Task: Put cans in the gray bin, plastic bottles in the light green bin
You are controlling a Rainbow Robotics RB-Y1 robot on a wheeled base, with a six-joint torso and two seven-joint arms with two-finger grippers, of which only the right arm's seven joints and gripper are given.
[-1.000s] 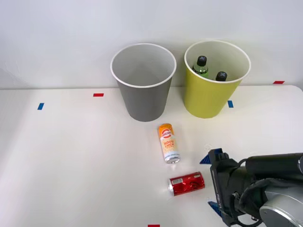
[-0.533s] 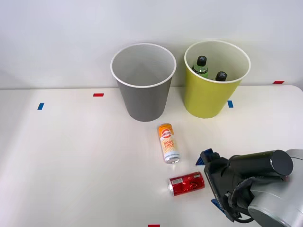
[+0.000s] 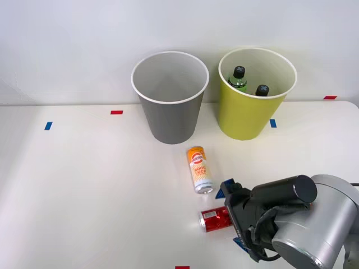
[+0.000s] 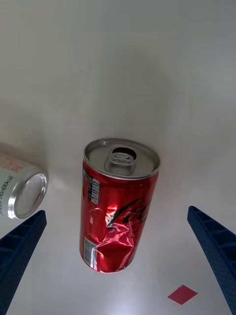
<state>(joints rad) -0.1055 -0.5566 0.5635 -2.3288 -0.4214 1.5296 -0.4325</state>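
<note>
Biggest stuff first: gray bin point(image 3: 170, 95) and light green bin point(image 3: 256, 92) sit side by side at the back of the table point(image 3: 84, 185), upright, nothing moved there. Green one already has both plastic bottles point(image 3: 238, 77) in it, black caps poking up, so that half of the job looks done imo. Gray bin looks empty from the front view.

What changed: right arm has slid in from the right over the last sec, and the right gripper point(image 3: 231, 215) is now basically over the red can point(image 3: 214, 219), covering its right end, vs sitting well off to the side before. Neither can has budged.

Wrist view confirms: red can point(image 4: 118, 206) lying on its side (dented near the bottom), centred between the two blue fingers point(image 4: 19, 246), which are spread wide w/ clear gaps either side. Not touching it yet.

Orange-and-white can point(image 3: 199, 169) also lying down, just beside the red one, btw it and the gray bin; its silver end shows near one finger in the wrist view.

So: lined up for the grab, red can prob first, then both cans to gray. Only worry is that finger clipping the orange one on the way down.
</note>
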